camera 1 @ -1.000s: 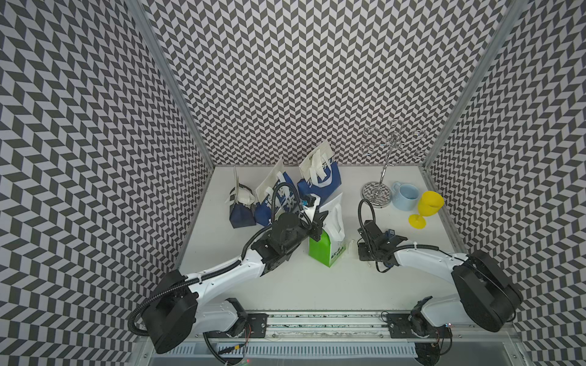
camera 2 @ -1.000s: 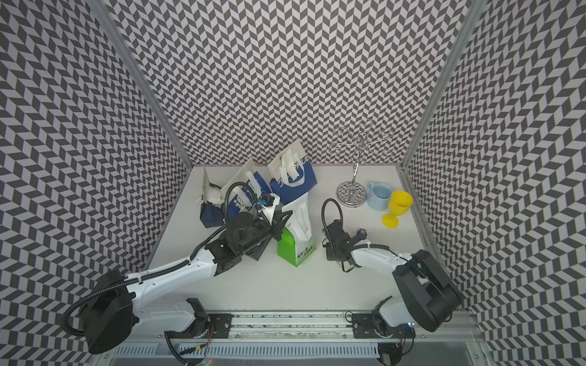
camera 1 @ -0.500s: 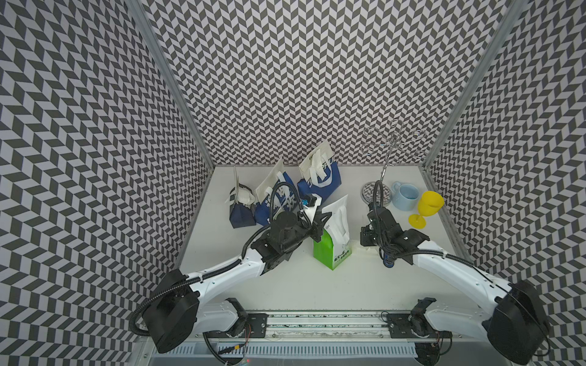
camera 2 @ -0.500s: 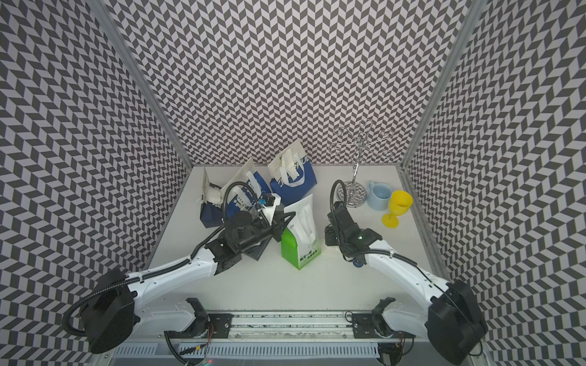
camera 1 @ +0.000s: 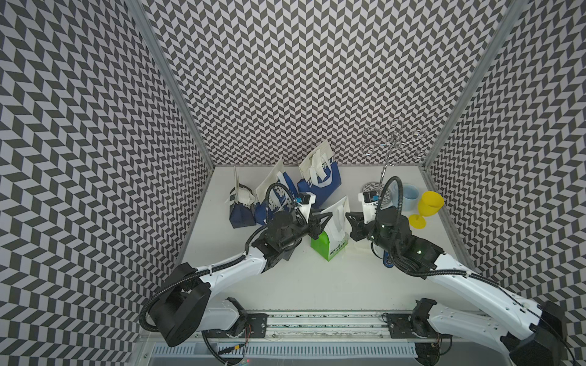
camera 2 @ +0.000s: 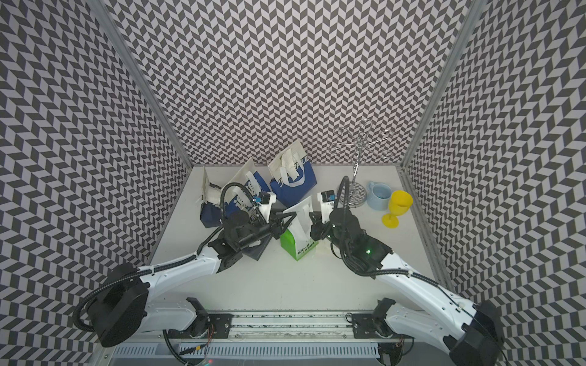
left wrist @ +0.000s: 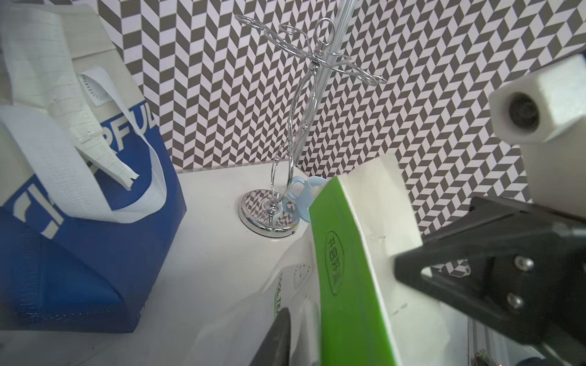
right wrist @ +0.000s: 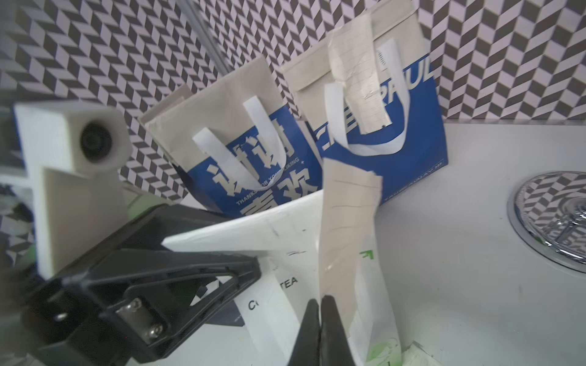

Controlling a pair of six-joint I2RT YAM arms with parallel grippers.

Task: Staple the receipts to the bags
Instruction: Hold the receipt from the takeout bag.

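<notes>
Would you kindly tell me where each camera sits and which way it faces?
Top views: overhead at the front, looking down and back; both arms show.
Left wrist: on the left arm, facing the green bag and chrome stand; one own jaw shows.
Right wrist: on the right arm, facing the green bag and blue bags; shut jaws show.
Shared: the green bag, in both wrist views.

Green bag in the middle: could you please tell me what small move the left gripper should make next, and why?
Probably close the left gripper on the top edge of the green bag. Its jaws stand apart astride that edge, the bag stands upright, and the right gripper still holds a receipt in front of it, so the left one's hold seems still to come.
</notes>
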